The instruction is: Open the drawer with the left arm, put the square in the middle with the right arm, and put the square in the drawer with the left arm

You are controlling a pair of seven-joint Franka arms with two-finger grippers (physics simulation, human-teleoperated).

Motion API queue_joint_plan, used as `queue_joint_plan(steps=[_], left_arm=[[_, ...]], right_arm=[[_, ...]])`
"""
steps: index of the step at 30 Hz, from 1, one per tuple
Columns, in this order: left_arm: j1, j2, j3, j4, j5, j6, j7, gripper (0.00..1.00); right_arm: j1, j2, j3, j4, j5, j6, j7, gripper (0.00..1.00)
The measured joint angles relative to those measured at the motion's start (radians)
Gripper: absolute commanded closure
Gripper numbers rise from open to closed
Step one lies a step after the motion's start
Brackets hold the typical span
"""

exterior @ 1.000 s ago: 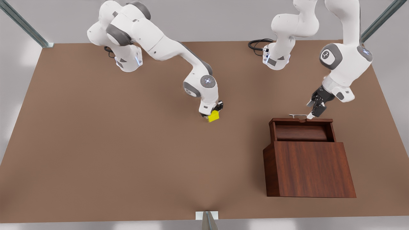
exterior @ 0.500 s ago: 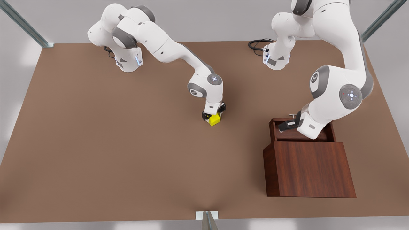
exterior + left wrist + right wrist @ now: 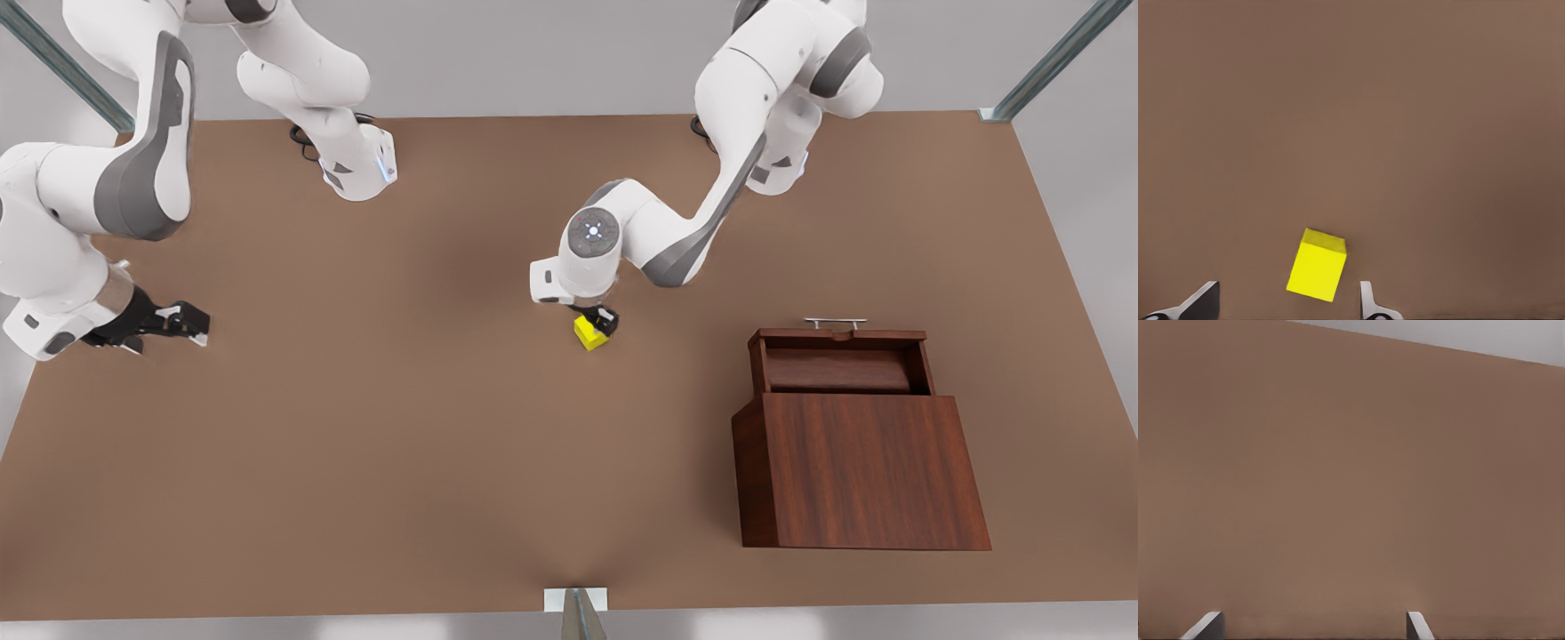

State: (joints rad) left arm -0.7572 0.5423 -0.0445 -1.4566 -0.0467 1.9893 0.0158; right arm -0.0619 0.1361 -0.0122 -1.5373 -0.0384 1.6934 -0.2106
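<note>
Hovering over the middle of the brown table (image 3: 356, 427), the left claw (image 3: 601, 322) points down at the yellow cube (image 3: 588, 332), which rests on the bare tabletop. In the left wrist view the cube (image 3: 1317, 265) lies between the two spread fingertips (image 3: 1368, 300), nearer to one of them, with table visible on either side of it, so the claw is open and has hold of nothing. The cube sits turned at a slight angle to the fingers. This arm reaches in from its base at the far edge, towards the front view's right.

The right claw (image 3: 178, 322) is out near the table's edge on the front view's left, well apart from the cube, and this arm waits there. Its fingertips (image 3: 1205, 625) stand wide apart over plain brown table in the right wrist view, empty.

On the front view's right stands the dark reddish-brown wooden box (image 3: 861, 471). Its drawer (image 3: 840, 366) is pulled out towards the far side of the table, its shallow inside lying open to view, and the slim silver bar handle (image 3: 835, 323) shows beyond its front wall. The drawer is well apart from the cube and from both claws.
</note>
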Motion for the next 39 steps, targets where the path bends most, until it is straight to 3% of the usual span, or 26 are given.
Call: queue_joint_plan(steps=[3, 5, 8, 18, 36, 39], left_arm=[[-0.038, 0.013, 0.000, -0.055, 0.040, 0.036, 0.049, 0.00], [-0.046, 0.036, 0.000, -0.063, 0.073, 0.052, 0.071, 0.00], [-0.057, 0.058, 0.002, -0.110, 0.107, 0.105, 0.072, 0.00], [-0.057, 0.029, 0.012, -0.314, 0.155, 0.267, 0.072, 0.00], [-0.056, 0.109, 0.033, -0.323, 0.186, 0.332, 0.072, 0.00], [-0.056, 0.114, 0.032, -0.323, 0.186, 0.339, 0.070, 0.21]], right_arm=[[0.005, 0.038, -0.001, 0.027, 0.002, 0.004, 0.030, 0.00], [-0.004, 0.150, -0.005, 0.192, 0.001, -0.004, 0.069, 0.00], [-0.007, 0.154, -0.005, 0.125, -0.003, 0.053, 0.078, 0.00], [-0.012, 0.154, -0.005, 0.164, -0.015, 0.074, 0.103, 0.00], [-0.016, 0.151, -0.002, 0.173, -0.019, 0.028, 0.102, 0.00], [-0.017, 0.151, -0.003, 0.189, -0.027, 0.028, 0.097, 0.00]])
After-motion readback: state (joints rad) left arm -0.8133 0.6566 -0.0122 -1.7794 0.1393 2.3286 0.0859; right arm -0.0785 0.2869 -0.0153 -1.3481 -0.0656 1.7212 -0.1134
